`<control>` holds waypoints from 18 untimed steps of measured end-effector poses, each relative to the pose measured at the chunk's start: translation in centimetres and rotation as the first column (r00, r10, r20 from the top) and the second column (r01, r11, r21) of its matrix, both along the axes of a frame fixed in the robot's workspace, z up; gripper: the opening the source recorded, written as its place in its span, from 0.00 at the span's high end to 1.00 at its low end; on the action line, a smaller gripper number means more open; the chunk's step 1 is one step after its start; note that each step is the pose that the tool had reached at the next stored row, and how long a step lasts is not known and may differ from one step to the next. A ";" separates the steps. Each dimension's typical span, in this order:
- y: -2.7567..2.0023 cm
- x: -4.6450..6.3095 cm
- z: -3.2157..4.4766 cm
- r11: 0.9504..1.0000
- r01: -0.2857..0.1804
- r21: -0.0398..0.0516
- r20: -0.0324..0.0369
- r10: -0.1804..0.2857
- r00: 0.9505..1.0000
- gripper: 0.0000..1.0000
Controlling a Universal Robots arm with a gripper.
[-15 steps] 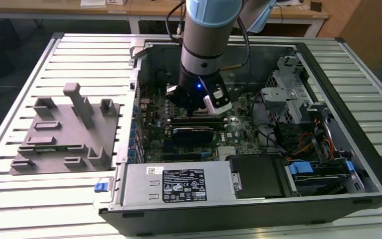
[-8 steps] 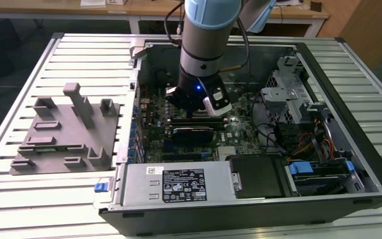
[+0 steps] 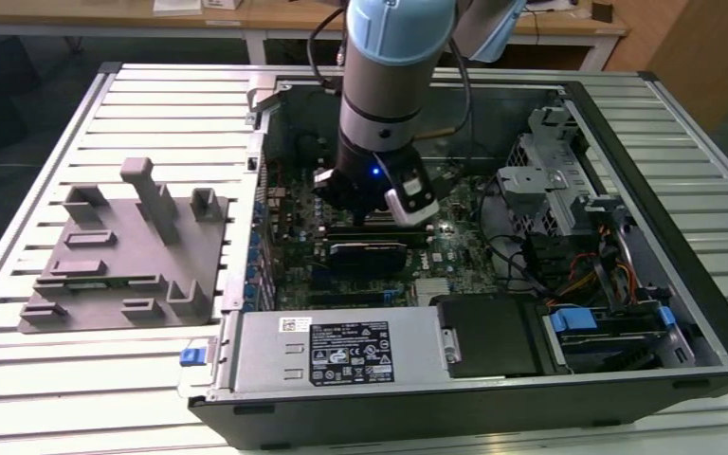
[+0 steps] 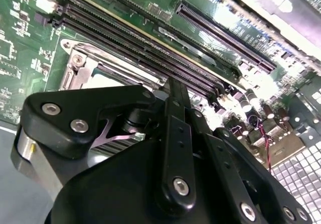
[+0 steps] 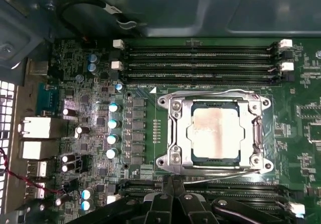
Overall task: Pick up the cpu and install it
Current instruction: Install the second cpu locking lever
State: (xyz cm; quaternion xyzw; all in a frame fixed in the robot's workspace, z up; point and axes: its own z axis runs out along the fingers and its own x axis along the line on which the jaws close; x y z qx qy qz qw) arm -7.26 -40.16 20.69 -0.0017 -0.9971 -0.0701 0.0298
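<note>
Cpu [image 5: 216, 133], pale silver square top, seated within metal-framed socket [image 5: 173, 133].

Black label [image 3: 350, 353] and small white sticker [image 3: 295, 323] on the power supply housing [image 3: 338, 351] carry print; nothing on them is legible.

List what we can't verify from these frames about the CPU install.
- Gripper fingertips: in the second wrist view its own black linkage covers them.
- Socket area in the exterior view: behind the arm.
- Whether the pale silver square cpu is fully seated in the metal-framed socket: cannot tell.
</note>
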 end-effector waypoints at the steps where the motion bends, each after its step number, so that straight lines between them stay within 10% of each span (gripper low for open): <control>1: 0.00 0.0 -0.09 1.000 -0.001 0.005 0.000 0.001 1.000 0.89; 12: -0.48 -0.2 -0.73 0.997 -0.007 0.074 0.003 0.007 1.000 0.89; 18: -1.02 -0.2 -0.82 0.996 -0.008 0.085 0.003 0.007 1.000 0.89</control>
